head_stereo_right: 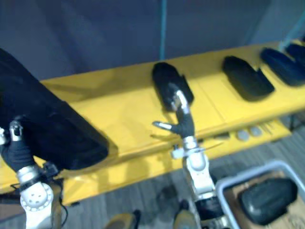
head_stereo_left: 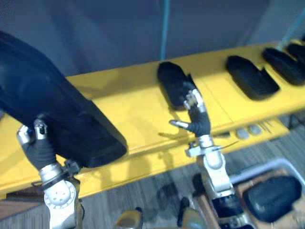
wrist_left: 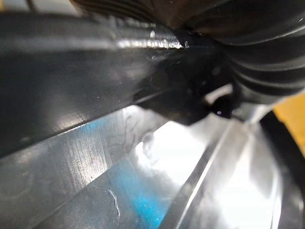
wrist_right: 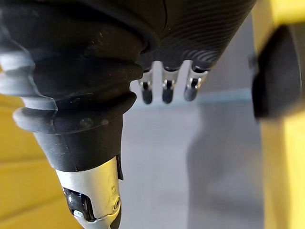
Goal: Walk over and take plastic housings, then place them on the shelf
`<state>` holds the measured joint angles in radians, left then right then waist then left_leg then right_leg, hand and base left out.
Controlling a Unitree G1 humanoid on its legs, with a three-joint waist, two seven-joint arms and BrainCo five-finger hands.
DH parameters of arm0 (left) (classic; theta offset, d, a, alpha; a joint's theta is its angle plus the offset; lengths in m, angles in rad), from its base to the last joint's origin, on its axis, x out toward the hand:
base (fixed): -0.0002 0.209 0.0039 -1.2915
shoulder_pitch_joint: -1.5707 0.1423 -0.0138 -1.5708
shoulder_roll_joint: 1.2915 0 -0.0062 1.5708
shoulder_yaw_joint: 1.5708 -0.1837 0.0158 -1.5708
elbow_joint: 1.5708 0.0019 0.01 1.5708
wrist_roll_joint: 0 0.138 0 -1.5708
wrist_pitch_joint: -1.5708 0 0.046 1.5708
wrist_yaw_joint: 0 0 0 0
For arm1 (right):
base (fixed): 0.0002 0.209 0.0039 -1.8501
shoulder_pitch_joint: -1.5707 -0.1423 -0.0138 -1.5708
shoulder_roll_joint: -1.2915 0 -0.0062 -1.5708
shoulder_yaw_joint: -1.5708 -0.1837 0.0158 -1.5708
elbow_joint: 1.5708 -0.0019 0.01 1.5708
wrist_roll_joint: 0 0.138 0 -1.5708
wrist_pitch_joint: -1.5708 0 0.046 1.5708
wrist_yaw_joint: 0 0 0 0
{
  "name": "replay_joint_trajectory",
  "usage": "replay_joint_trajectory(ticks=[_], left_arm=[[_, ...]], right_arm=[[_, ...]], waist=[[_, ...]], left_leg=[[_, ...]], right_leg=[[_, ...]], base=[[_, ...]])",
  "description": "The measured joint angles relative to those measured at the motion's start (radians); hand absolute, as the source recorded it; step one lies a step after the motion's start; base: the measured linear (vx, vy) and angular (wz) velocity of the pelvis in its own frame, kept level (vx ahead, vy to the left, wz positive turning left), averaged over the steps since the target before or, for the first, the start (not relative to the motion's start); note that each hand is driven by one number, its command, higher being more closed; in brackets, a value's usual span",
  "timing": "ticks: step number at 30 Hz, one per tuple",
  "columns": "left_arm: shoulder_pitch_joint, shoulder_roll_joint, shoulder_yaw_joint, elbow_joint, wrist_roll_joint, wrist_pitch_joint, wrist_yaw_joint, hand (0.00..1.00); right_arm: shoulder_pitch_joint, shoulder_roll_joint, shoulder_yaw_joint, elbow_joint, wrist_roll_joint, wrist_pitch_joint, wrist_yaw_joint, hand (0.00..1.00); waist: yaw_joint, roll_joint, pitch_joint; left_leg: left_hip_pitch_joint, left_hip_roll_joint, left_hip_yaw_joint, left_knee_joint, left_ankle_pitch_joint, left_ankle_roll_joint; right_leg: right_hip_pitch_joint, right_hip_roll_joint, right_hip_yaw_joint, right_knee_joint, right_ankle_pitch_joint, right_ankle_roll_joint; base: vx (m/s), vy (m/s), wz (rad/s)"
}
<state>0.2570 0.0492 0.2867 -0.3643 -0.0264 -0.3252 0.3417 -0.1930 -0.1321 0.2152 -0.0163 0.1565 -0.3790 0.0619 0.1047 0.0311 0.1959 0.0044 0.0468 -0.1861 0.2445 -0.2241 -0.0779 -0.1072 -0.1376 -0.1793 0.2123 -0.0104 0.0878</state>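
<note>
1. Plastic housing [head_stereo_left: 57,109], big and black, lies over the yellow shelf [head_stereo_left: 138,109] against the left hand [head_stereo_left: 37,145]; its fingers grip the housing.
2. Beside the middle housing [head_stereo_right: 164,78], the right hand [head_stereo_right: 182,121] stands raised, thumb out.
3. Glossy black housing surface sits close against the left hand's ribbed cover.
4. Right fingers [wrist_right: 167,90] hang straight, slightly apart.
</note>
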Motion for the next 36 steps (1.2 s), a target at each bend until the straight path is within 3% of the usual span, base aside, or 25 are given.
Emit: replay_joint_trajectory(ticks=[2,5,8,11,14,16,19,23,27,31,33,36], left_arm=[[0.018,-0.02,-0.001,0.001,0.004,0.017,-0.007,1.0],[-0.02,-0.023,-0.038,0.001,0.004,0.033,-0.024,1.0],[-0.044,-0.018,-0.039,0.0,0.011,0.051,-0.021,1.0],[-0.025,-0.011,-0.016,-0.022,0.083,0.101,-0.022,1.0],[-0.02,0.058,0.049,-0.029,0.144,0.152,-0.045,1.0],[-0.027,0.165,0.131,-0.005,0.182,0.199,-0.088,1.0],[-0.094,0.318,0.179,0.144,0.202,0.259,-0.152,1.0],[-0.207,0.437,0.179,0.316,0.202,0.336,-0.244,1.0],[-0.352,0.543,0.169,0.555,0.2,0.419,-0.316,1.0],[-0.479,0.606,0.131,0.782,0.19,0.511,-0.361,1.0],[-0.548,0.637,0.113,0.921,0.179,0.567,-0.393,1.0],[-0.629,0.655,0.079,1.045,0.142,0.638,-0.428,1.0]], right_arm=[[0.003,-0.018,-0.006,-0.002,0.027,0.003,0.012,0.0],[0.045,-0.029,-0.064,-0.021,0.025,0.005,-0.002,0.0],[0.074,-0.021,-0.098,-0.082,-0.056,0.002,-0.089,0.0],[0.114,0.0,-0.189,-0.203,-0.154,-0.016,-0.214,0.0],[0.139,-0.017,-0.312,-0.313,-0.171,-0.022,-0.284,0.0],[0.169,-0.073,-0.407,-0.362,-0.172,-0.032,-0.305,0.0],[0.217,-0.149,-0.496,-0.374,-0.168,-0.027,-0.305,0.0],[0.252,-0.178,-0.554,-0.374,-0.112,0.016,-0.294,0.0],[0.312,-0.18,-0.586,-0.373,-0.075,0.066,-0.236,0.0],[0.362,-0.18,-0.603,-0.365,-0.035,0.083,-0.196,0.0],[0.373,-0.18,-0.607,-0.362,-0.003,0.083,-0.168,0.0],[0.384,-0.181,-0.615,-0.351,0.027,0.083,-0.15,0.0]], waist=[[-0.008,0.022,-0.013],[-0.038,0.031,-0.02],[-0.035,0.021,-0.023],[-0.037,0.021,-0.024],[-0.053,0.022,-0.032],[-0.07,0.025,-0.039],[-0.096,0.037,-0.073],[-0.125,0.043,-0.08],[-0.158,0.039,-0.082],[-0.19,0.04,-0.081],[-0.225,0.041,-0.081],[-0.239,0.042,-0.079]], left_leg=[[0.016,0.043,0.096,-0.042,0.023,-0.035],[0.033,0.066,0.241,-0.083,0.059,-0.017],[0.043,0.05,0.242,-0.12,0.082,-0.012],[0.06,0.037,0.248,-0.154,0.1,-0.007],[0.07,0.038,0.256,-0.171,0.106,-0.009],[0.094,0.043,0.297,-0.186,0.108,-0.012],[0.106,0.045,0.326,-0.202,0.109,-0.013],[0.118,0.043,0.367,-0.206,0.109,-0.013],[0.119,0.047,0.421,-0.208,0.108,-0.013],[0.122,0.052,0.465,-0.211,0.108,-0.013],[0.123,0.053,0.492,-0.212,0.108,-0.013],[0.118,0.053,0.531,-0.219,0.107,-0.014]], right_leg=[[0.028,0.016,-0.041,-0.019,-0.006,-0.018],[0.089,0.014,-0.115,-0.048,-0.011,-0.024],[0.099,0.005,-0.123,-0.085,-0.007,-0.018],[0.112,-0.005,-0.124,-0.109,0.001,-0.009],[0.121,0.001,-0.121,-0.136,0.013,-0.008],[0.125,0.01,-0.094,-0.15,0.022,-0.01],[0.126,0.018,-0.068,-0.175,0.039,-0.009],[0.125,0.023,-0.037,-0.202,0.062,-0.009],[0.115,0.04,0.016,-0.248,0.099,-0.014],[0.105,0.053,0.055,-0.273,0.125,-0.02],[0.096,0.058,0.08,-0.286,0.137,-0.021],[0.071,0.065,0.124,-0.291,0.152,-0.024]], base=[[0.2,-0.176,0.43],[0.09,-0.08,0.53],[0.02,-0.004,0.17],[-0.01,0.033,0.01],[0.0,0.002,-0.08],[0.01,-0.006,-0.36],[0.02,0.001,-0.3],[-0.03,0.013,-0.31],[-0.04,-0.002,-0.35],[-0.03,-0.016,-0.35],[-0.04,-0.019,-0.29],[-0.06,-0.015,-0.4]])
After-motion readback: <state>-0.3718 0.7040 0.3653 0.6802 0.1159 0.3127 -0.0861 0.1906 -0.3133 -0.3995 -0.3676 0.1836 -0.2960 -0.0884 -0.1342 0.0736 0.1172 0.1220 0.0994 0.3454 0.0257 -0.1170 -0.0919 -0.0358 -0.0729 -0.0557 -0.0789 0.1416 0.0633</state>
